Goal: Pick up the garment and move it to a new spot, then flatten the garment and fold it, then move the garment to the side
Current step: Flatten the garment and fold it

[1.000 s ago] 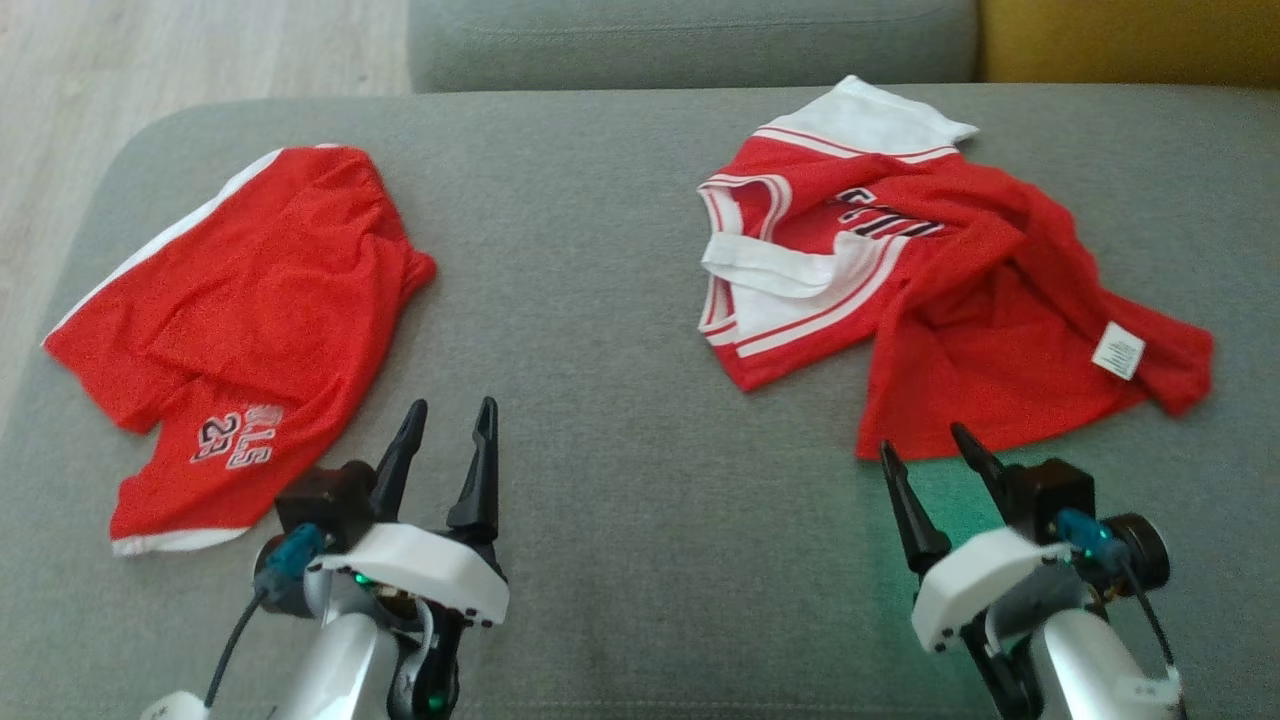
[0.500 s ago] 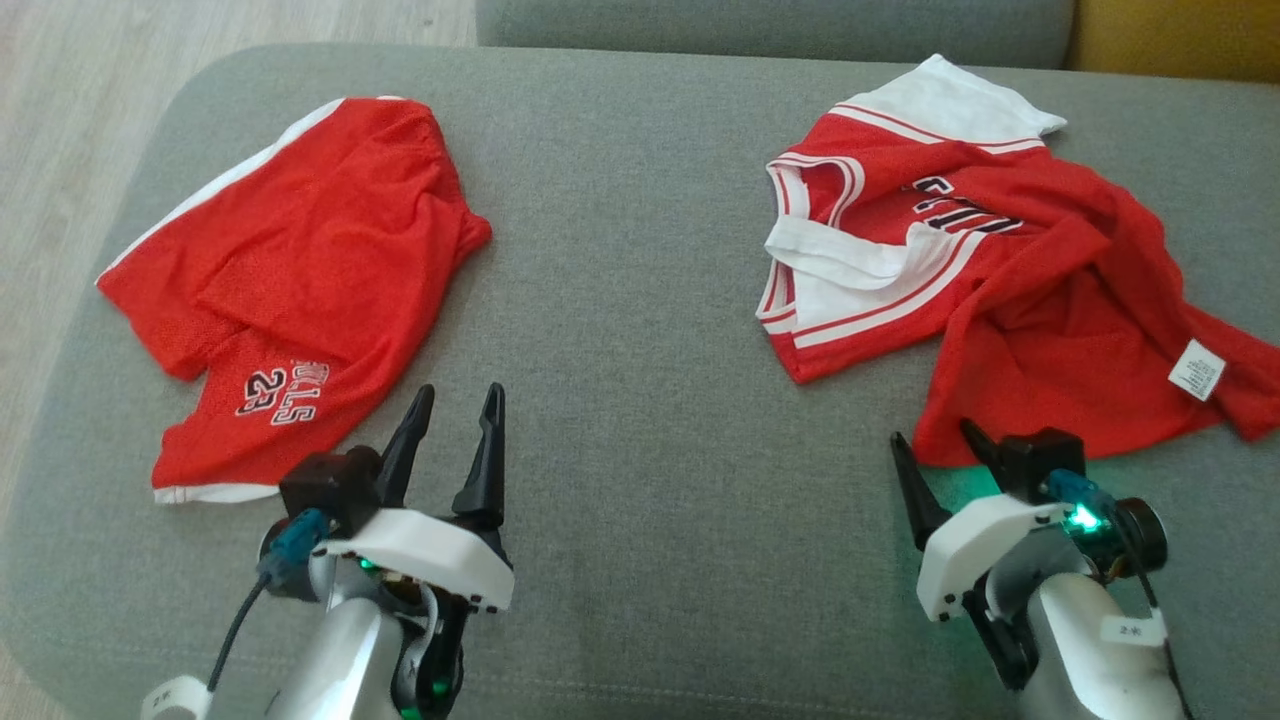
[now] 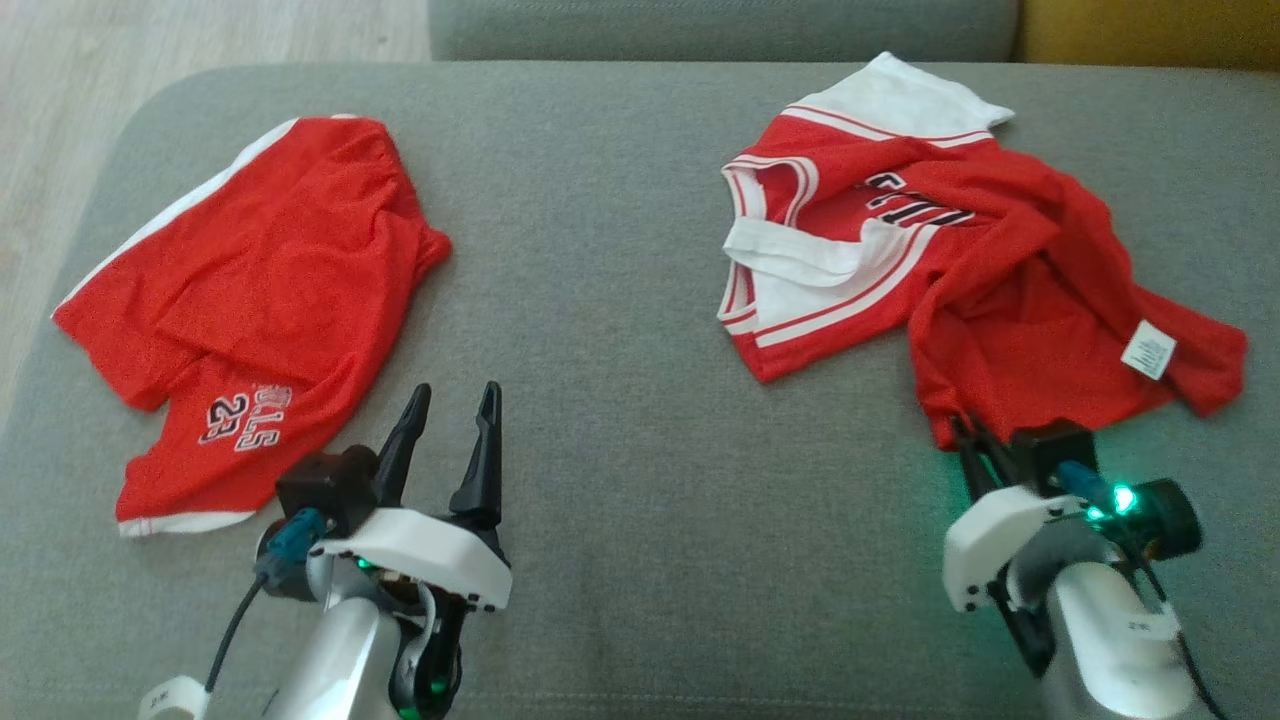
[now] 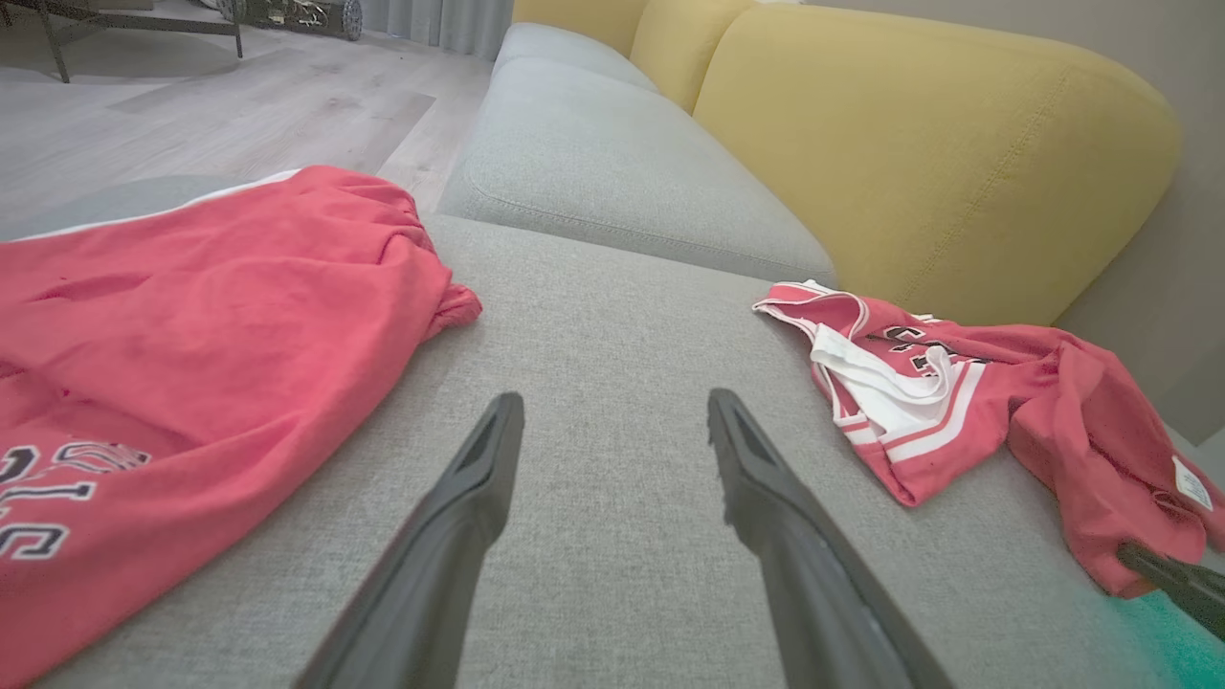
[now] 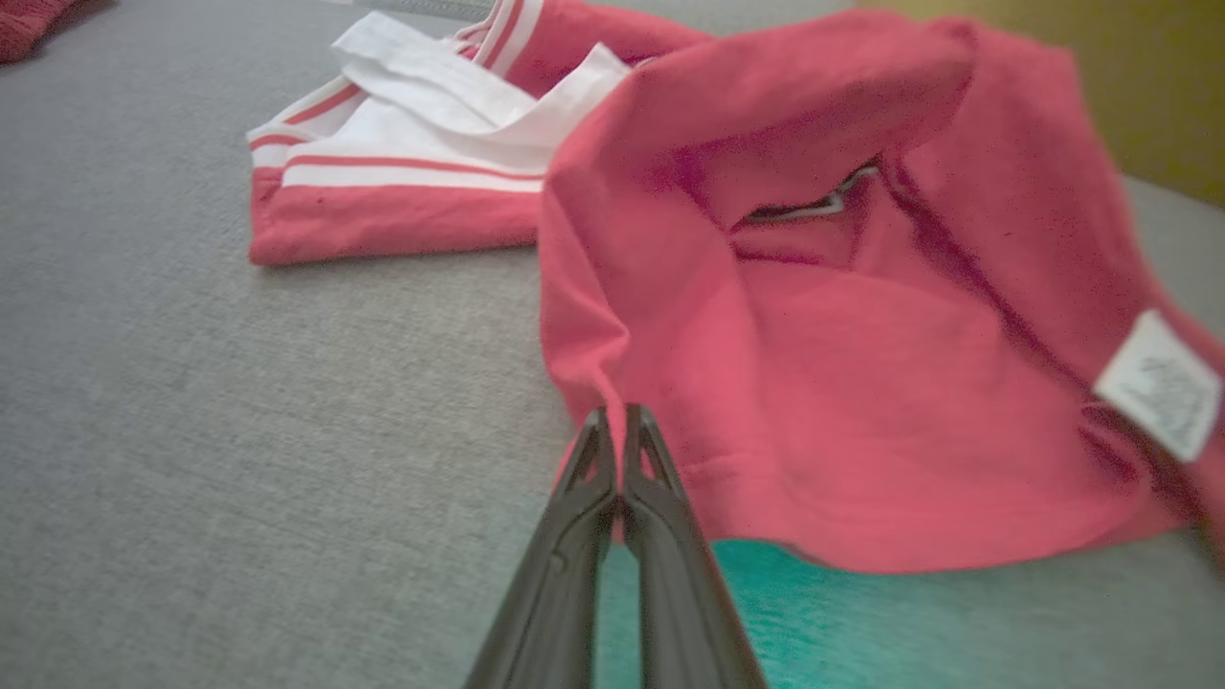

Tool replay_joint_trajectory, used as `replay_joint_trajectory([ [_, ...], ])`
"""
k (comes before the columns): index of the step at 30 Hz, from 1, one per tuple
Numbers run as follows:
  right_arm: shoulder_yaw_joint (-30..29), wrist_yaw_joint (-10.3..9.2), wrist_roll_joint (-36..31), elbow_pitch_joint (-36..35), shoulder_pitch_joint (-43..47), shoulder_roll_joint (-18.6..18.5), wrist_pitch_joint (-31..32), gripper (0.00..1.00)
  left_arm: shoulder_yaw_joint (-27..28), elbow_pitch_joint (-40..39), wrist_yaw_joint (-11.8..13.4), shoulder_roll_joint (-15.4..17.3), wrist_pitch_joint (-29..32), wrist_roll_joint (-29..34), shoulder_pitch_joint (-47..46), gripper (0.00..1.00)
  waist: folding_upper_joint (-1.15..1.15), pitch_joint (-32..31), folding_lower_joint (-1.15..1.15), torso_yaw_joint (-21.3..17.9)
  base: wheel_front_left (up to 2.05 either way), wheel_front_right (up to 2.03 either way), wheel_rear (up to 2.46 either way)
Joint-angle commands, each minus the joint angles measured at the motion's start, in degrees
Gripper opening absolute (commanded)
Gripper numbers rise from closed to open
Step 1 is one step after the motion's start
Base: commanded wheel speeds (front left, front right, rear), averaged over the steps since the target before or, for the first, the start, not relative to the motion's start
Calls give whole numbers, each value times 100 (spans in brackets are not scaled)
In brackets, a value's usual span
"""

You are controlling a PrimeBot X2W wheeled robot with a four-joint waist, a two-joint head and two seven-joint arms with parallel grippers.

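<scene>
My right pincer (image 3: pixel 968 436) is clamped fully shut on the near hem corner of the red mesh basketball jersey with white trim (image 3: pixel 1010 300). The jersey lies on the right half of the grey fabric sofa cushion (image 3: pixel 620 450), running from my fingertips toward its far edge. It is bunched, white care label (image 3: pixel 1148 350) showing. My left pincer (image 3: pixel 455 395), wide open and empty, sits well apart, beside the red shorts (image 3: pixel 250 290).

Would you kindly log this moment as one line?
right gripper: shut on jersey hem | left gripper: open, empty | shorts: lying on sofa
</scene>
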Motion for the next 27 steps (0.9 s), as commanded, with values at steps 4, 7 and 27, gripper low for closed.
replay_joint_trajectory([
  [4,-243,-4,-375,-716,349,-232,119,0,231,-226,25,48,-70,-49,-152,100,0,-141,0,-166,0,0,0],
  [7,-420,-4,-489,-1226,678,-546,316,0,249,-246,38,48,-70,-60,-131,100,0,-178,0,-244,0,0,0],
  [27,-1443,-4,-704,-3189,2382,-1482,1620,0,172,-236,35,48,-70,-55,-80,100,0,-376,0,-367,0,0,0],
])
